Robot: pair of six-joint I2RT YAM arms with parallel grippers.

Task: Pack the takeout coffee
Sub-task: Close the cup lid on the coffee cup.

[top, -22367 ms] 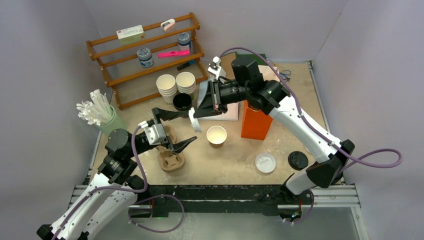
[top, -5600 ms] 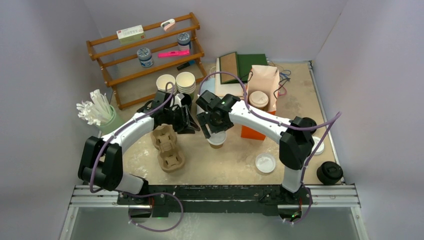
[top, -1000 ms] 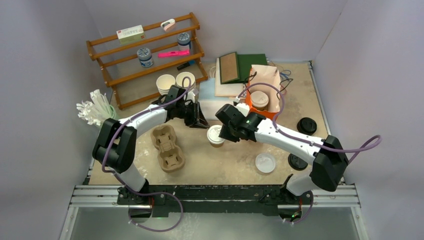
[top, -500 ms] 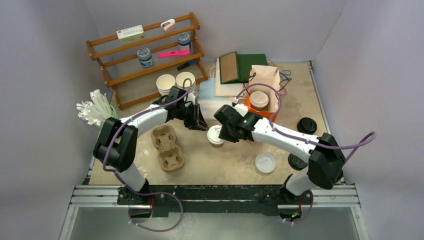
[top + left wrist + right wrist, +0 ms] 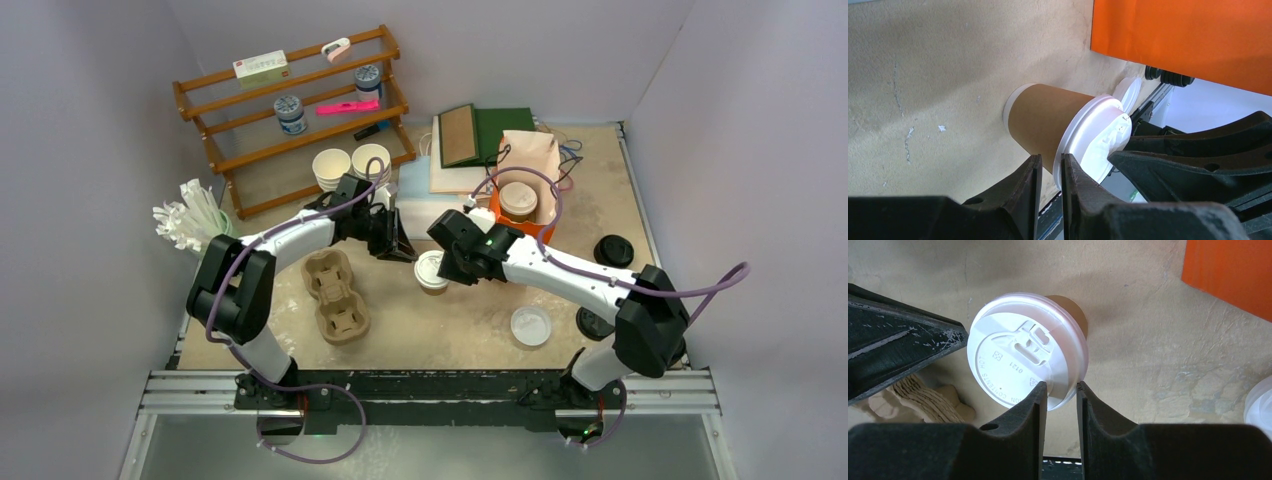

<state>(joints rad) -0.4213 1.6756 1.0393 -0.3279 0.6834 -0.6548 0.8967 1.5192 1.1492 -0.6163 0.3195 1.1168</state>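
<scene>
One takeout coffee, a brown paper cup (image 5: 431,274) (image 5: 1045,120), stands mid-table with a white lid (image 5: 1023,357) (image 5: 1095,135) on it. My right gripper (image 5: 446,266) (image 5: 1060,387) reaches over it from the right and is nearly shut, its tips resting on the lid. My left gripper (image 5: 403,250) (image 5: 1050,160) comes in from the left. Its jaws are almost together with nothing between them. Its tips sit by the cup's wall just under the lid, and contact cannot be made out. A second lidded cup (image 5: 518,200) sits inside the orange box (image 5: 538,227).
A cardboard cup carrier (image 5: 338,296) lies left of the cup. A loose white lid (image 5: 530,325) and two black lids (image 5: 613,250) lie to the right. White stacked cups (image 5: 332,166), a wooden shelf (image 5: 290,110), a cup of straws (image 5: 195,225), books (image 5: 470,135) and a kraft bag (image 5: 530,155) stand further back.
The cup that was open several seconds ago now has a white lid on it. Over the last second both arms have barely moved.
</scene>
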